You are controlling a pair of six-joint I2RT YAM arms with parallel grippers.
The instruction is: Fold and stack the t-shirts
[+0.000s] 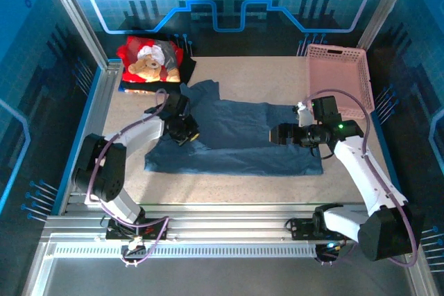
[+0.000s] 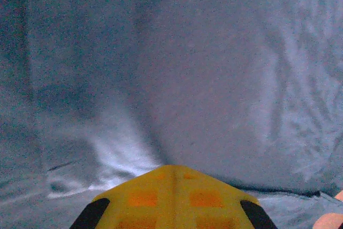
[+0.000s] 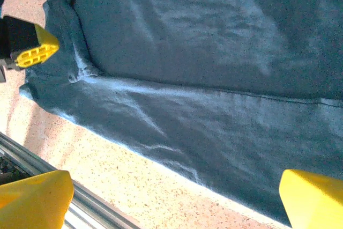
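My left gripper (image 1: 183,132), jaws pressed together, is just above the left part of the slate-blue t-shirt (image 1: 239,145), which is lying spread mid-table. My right gripper (image 1: 276,134) is hovering spread over its right part.

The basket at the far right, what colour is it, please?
The basket is pale pink, clearest in the top view.

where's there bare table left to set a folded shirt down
Free: the table strip between the slate-blue shirt and the front rail, and the back middle between that shirt and the pink basket. Crowded: the back-left corner, under the red teddy-bear shirt.
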